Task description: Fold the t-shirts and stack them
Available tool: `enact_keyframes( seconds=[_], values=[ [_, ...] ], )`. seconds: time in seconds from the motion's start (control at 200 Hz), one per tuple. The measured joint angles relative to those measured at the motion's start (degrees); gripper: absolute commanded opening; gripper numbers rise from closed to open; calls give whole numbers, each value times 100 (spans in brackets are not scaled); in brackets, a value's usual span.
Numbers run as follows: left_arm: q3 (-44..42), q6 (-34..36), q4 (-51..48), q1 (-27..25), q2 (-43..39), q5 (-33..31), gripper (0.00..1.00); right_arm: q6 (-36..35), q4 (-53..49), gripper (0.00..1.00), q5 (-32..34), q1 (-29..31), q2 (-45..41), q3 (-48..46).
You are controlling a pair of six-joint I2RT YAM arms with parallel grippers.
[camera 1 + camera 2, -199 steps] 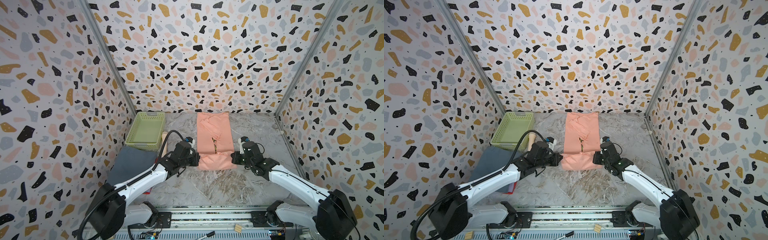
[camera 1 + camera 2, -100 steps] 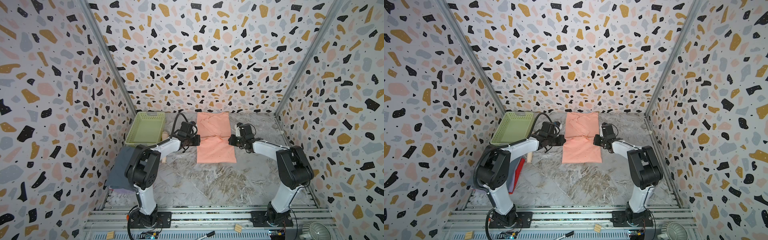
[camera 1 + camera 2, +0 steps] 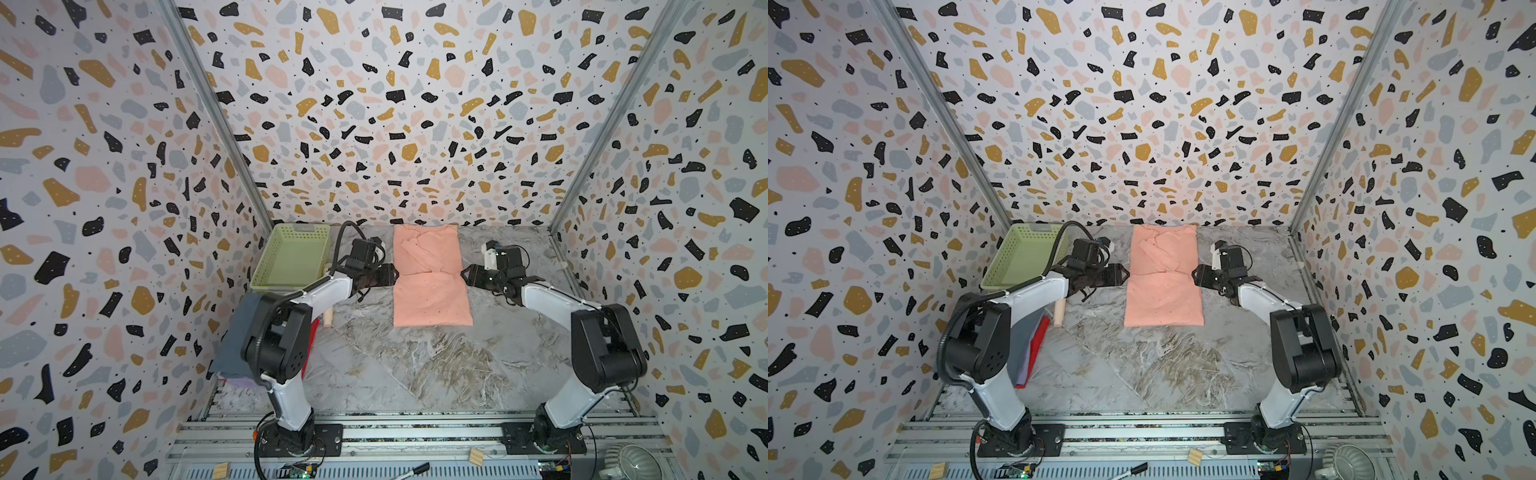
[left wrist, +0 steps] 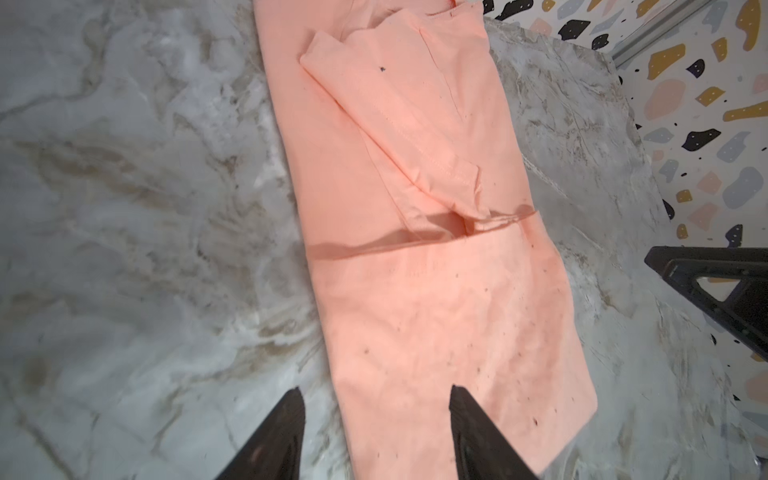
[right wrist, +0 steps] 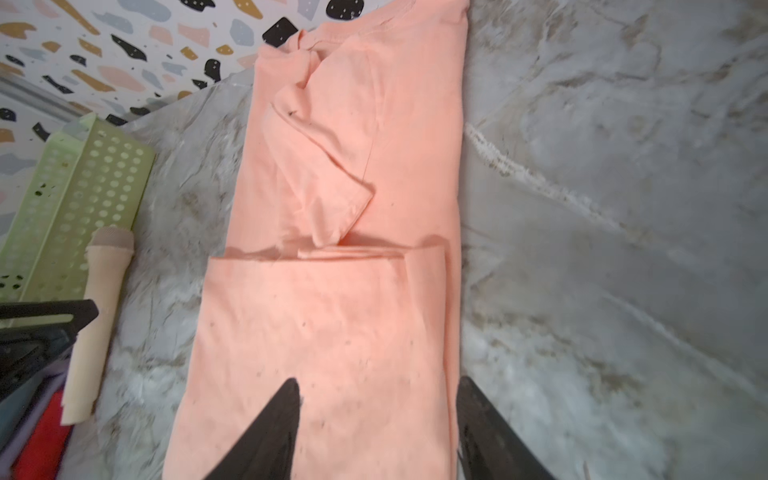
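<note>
Item: salmon t-shirt [image 3: 432, 291], lying flat toward 12 o'clock on the marble-patterned worktop [image 3: 415, 374]. Condition: narrowed to a long strip with a sleeve tucked across its far half, and its near half doubled up so the loose edge ends at mid-length. The print is not visible. Left gripper [image 3: 390, 274]: at the shirt's 9 o'clock, level with that edge, jaws parted, nothing between them; its wrist view shows the cloth beyond the parted tips [image 4: 374, 390]. Right gripper [image 3: 467, 274]: opposite, at the shirt's 3 o'clock, likewise parted and empty. Whether either tip touches the cloth cannot be told. Stack: at 8 o'clock on the worktop, partly under the left arm, with a folded slate-grey t-shirt [image 3: 241, 328] on top, a lavender t-shirt [image 3: 235, 380] edge below and a red t-shirt [image 3: 1036, 345] lowest. Other stock: pale green basket [image 3: 278, 286] at 10 o'clock, empty as far as shown; wooden stick [image 3: 329, 318] just beside its near corner. Progress, as judged: three shirts folded and stacked. The salmon one is most of the way through its fold, probably needing one more fold and then the carry to the stack.
</note>
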Motion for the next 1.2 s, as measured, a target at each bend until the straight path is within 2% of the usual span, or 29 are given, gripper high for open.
enact_keyframes(
  seconds=[0.155, 0.315, 0.41, 0.601, 0.666, 0.716, 0.751, 0.866, 0.916, 1.016, 1.121, 1.201],
  values=[
    [-1108, -221, 55, -125, -754, 20, 57, 212, -168, 60, -323, 11, -863, -1169],
    [-2068, -649, 192, -553, -1132, 105, 59, 516, -282, 61, -638, 22, -1346, -2146],
    [-2455, -968, 457, -756, -1154, 166, 60, 673, -240, 61, -824, 39, -1353, -2415],
    [-2876, -1655, 1246, -802, -957, 173, 60, 949, 409, 61, -1110, 48, -1054, -2594],
    [-2876, -1818, 1609, -811, -804, 168, 56, 1014, 702, 60, -1198, 50, -850, -2551],
    [-2859, -1917, 1908, -815, -654, 179, 53, 1062, 896, 56, -1270, 70, -654, -2461],
    [-2837, -1996, 2098, -817, -538, 199, 46, 1093, 992, 52, -1300, 85, -520, -2385],
    [-2763, -2245, 2549, -824, -195, 306, 20, 1161, 1198, 18, -1314, 116, -142, -2179],
    [-2765, -2323, 2616, -831, -131, 317, 11, 1163, 1187, 9, -1305, 125, -35, -2133],
    [-2771, -2374, 2618, -848, -155, 321, 0, 1154, 1145, 3, -1272, 125, -11, -2124],
    [-2846, -2334, 2474, -870, -417, 317, 0, 1014, 866, 0, -1174, 179, -267, -2122],
    [-2994, -2214, 2153, -946, -863, 321, 0, 863, 494, 0, -1126, 278, -791, -2184]
  ],
)
